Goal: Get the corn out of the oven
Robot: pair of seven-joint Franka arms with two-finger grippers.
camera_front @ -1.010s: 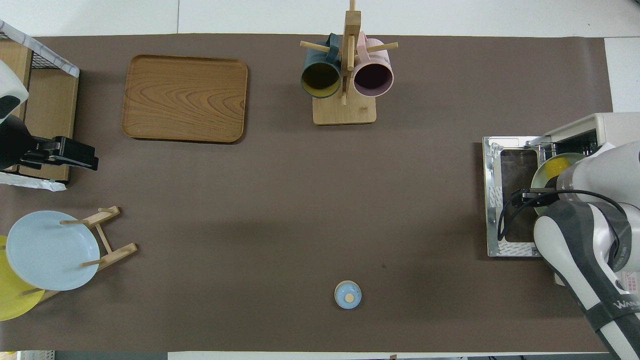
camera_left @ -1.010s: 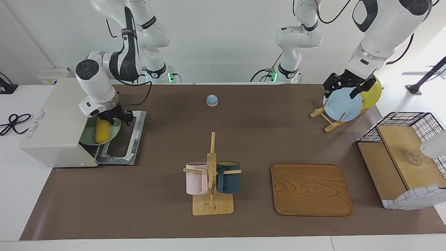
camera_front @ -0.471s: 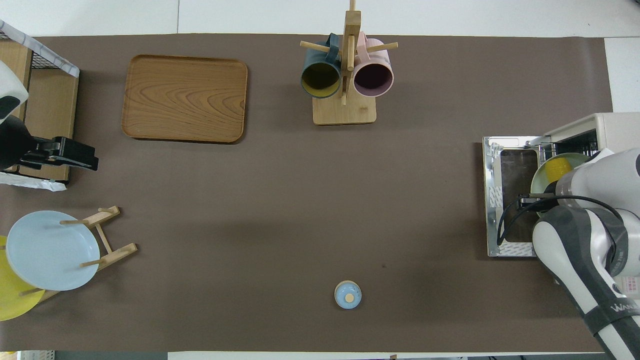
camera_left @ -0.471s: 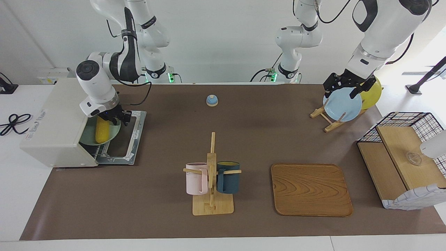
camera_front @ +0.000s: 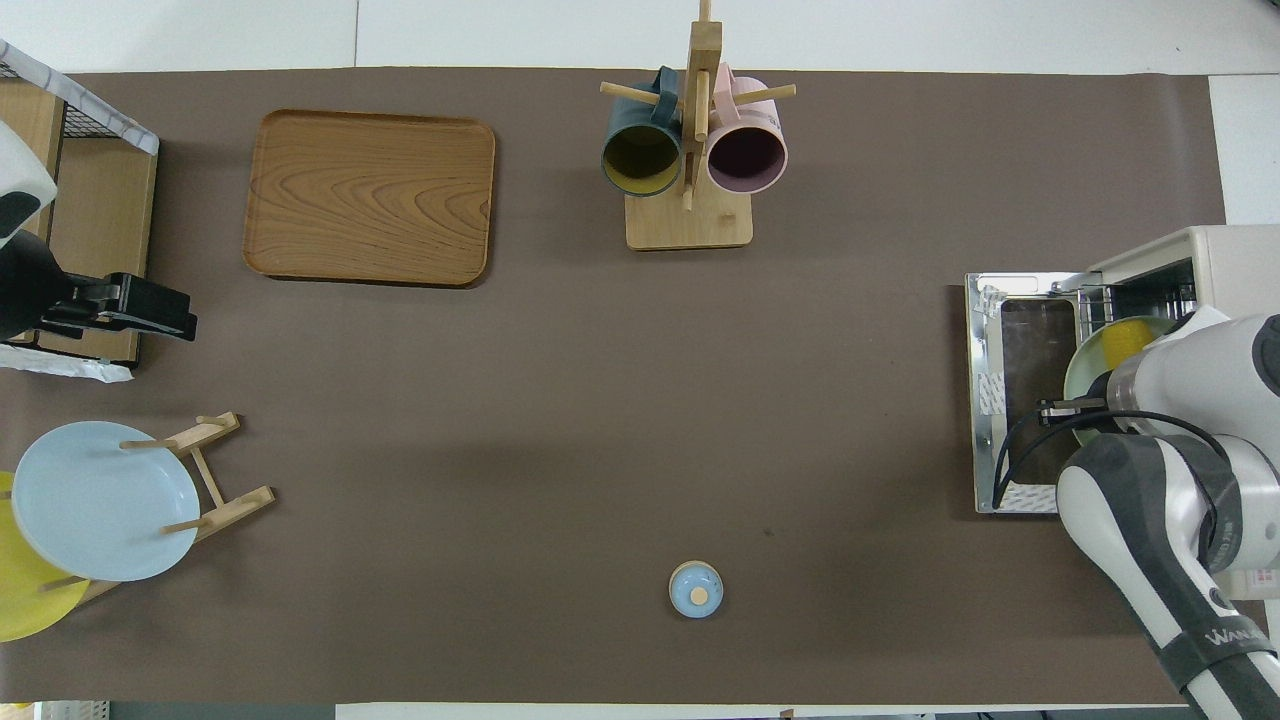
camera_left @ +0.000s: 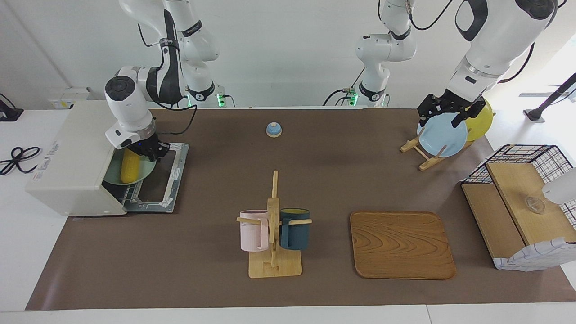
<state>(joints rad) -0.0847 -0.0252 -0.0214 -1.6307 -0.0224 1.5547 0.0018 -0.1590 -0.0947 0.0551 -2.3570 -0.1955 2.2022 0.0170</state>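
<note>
The cream-white oven [camera_left: 67, 157] stands at the right arm's end of the table with its glass door [camera_left: 164, 180] dropped open. The yellow corn [camera_left: 129, 165] lies on a pale green plate [camera_left: 145, 173] in the oven's mouth. My right gripper [camera_left: 145, 152] is closing on the end of the corn nearer to the robots. In the overhead view the corn [camera_front: 1125, 340] shows past the right arm, which hides part of the gripper. My left gripper [camera_left: 443, 114] waits high up beside the plate rack.
A mug rack [camera_left: 274, 225] with a pink and a dark blue mug stands mid-table, with a wooden tray [camera_left: 402, 245] beside it. A small blue bell [camera_left: 274, 129] sits near the robots. A yellow plate [camera_left: 481, 121] and a wire basket with shelves [camera_left: 522, 202] are at the left arm's end.
My right gripper has come down a little and drawn toward the robots, and the corn has shifted with it. The left arm has not moved.
</note>
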